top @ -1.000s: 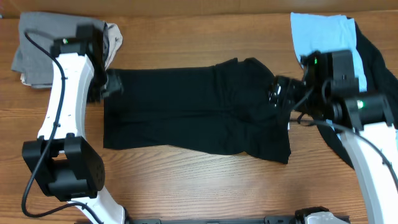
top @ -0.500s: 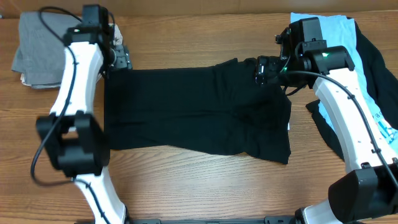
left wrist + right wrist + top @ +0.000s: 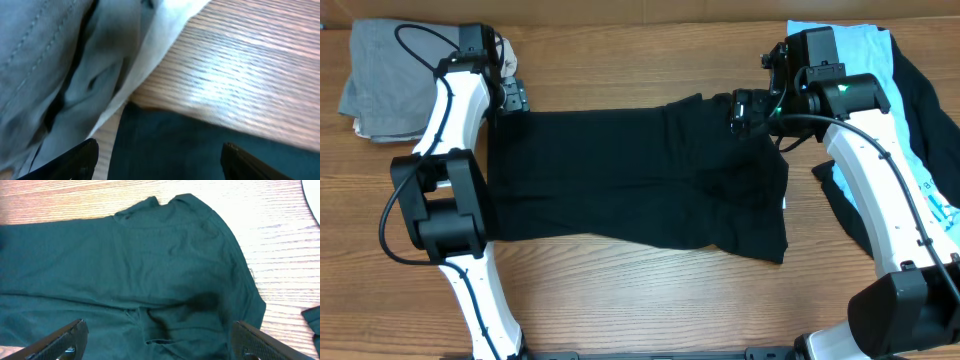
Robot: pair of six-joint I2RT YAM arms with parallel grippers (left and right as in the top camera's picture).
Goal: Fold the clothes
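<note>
The black T-shirt lies folded into a wide band across the middle of the table. My left gripper hovers open over its top left corner; the left wrist view shows the dark fabric between the spread fingers. My right gripper hovers open over the shirt's top right part, and the right wrist view shows the shirt below the open fingers. Neither gripper holds anything.
A folded grey garment with a beige one lies at the back left, also in the left wrist view. A light blue garment and a black one lie at the back right under my right arm.
Both grippers moved from the shirt's side edges up to its far corners in the first half second. Since then the left arm shifted slightly; the right arm stayed still.
</note>
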